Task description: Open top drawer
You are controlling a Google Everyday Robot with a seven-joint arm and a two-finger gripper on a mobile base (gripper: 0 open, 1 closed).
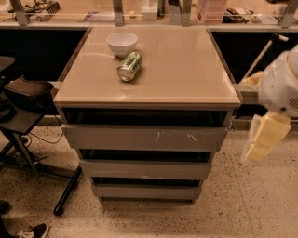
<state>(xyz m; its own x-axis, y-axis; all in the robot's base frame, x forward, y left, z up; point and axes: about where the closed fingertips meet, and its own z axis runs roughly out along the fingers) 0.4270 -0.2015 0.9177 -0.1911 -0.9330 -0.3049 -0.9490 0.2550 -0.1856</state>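
Note:
The top drawer (144,137) is the widest grey front, just under the beige cabinet top (186,74), with small white scuffs right of centre. A dark gap shows above its panel. It juts further forward than the two narrower grey drawer fronts (145,169) below it. My gripper (262,139), pale yellow under the white arm (281,83), hangs in the air to the right of the cabinet. It is level with the top drawer's right end and apart from it, holding nothing.
A white bowl (122,43) and a green can (130,66) lying on its side sit on the cabinet top's back left. A black chair and stand (28,121) are at the left. A counter with clutter (153,11) runs behind. A shoe (32,231) is at bottom left.

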